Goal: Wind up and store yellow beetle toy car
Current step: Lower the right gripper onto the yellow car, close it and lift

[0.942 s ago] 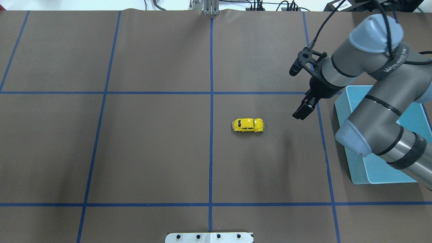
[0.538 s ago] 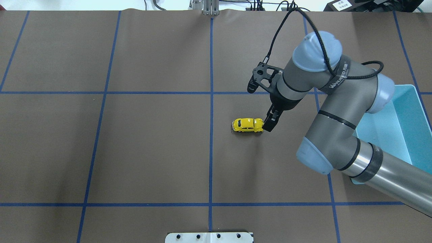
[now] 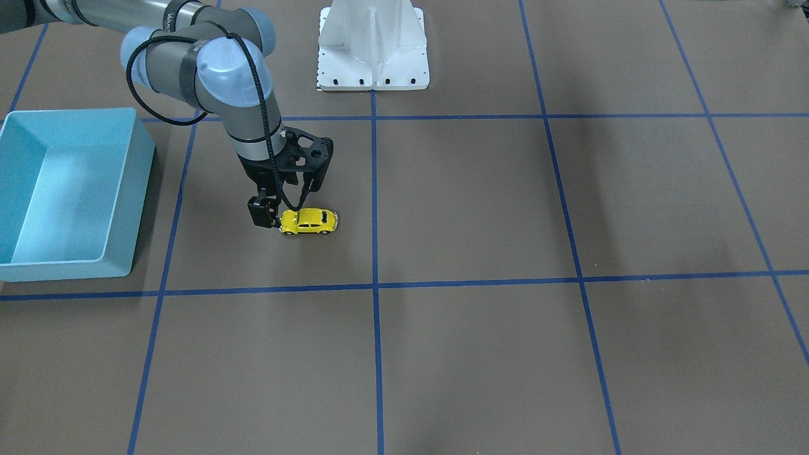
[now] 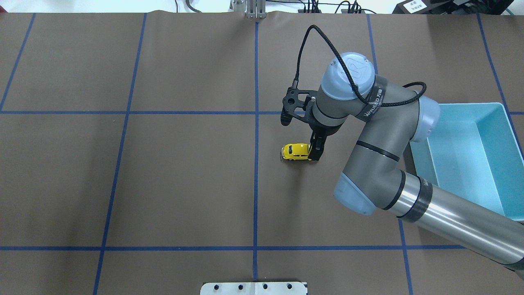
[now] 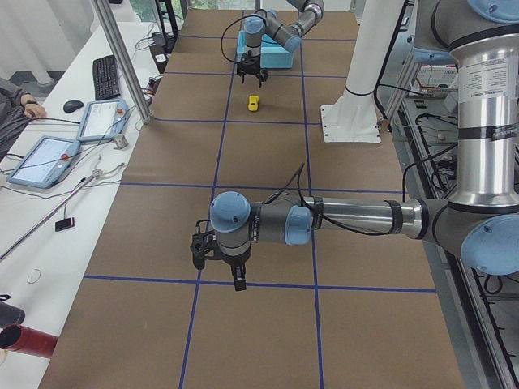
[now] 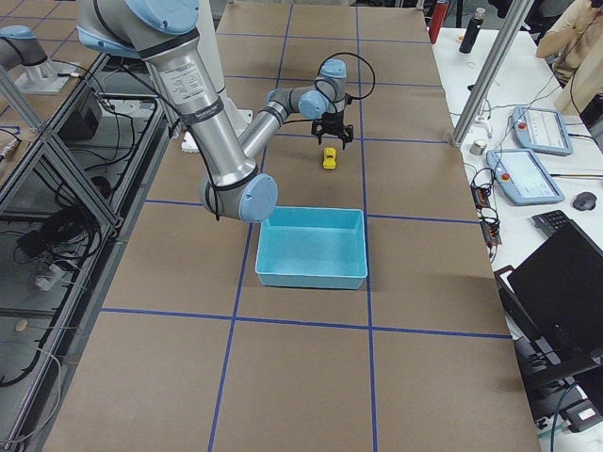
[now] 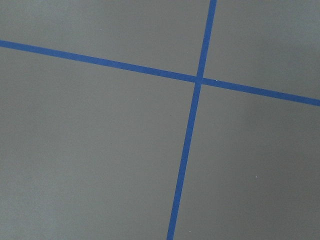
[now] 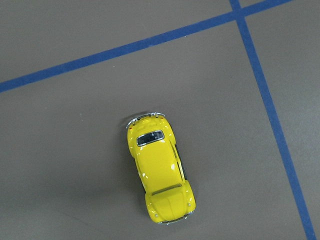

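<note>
The yellow beetle toy car (image 4: 297,151) stands on its wheels on the brown table, just right of the centre line; it also shows as the car (image 3: 308,220) in the front-facing view and fills the right wrist view as the car (image 8: 160,170). My right gripper (image 4: 315,151) points straight down at the car's right end, close to the table, and looks open, with nothing between its fingers. In the front-facing view the right gripper (image 3: 266,215) sits just beside that same end of the car. My left gripper (image 5: 236,280) hangs well above bare table far from the car; whether it is open or shut cannot be told.
A light blue bin (image 4: 464,105) stands open at the table's right side, also seen as the bin (image 3: 138,183). The white robot pedestal (image 3: 373,47) stands at the near edge. Blue tape lines cross the table. A person's arm (image 5: 12,99) rests at a side desk.
My right arm has swung left from above the blue bin to the car, and its gripper has come down at the car's right end. The car has not moved.
</note>
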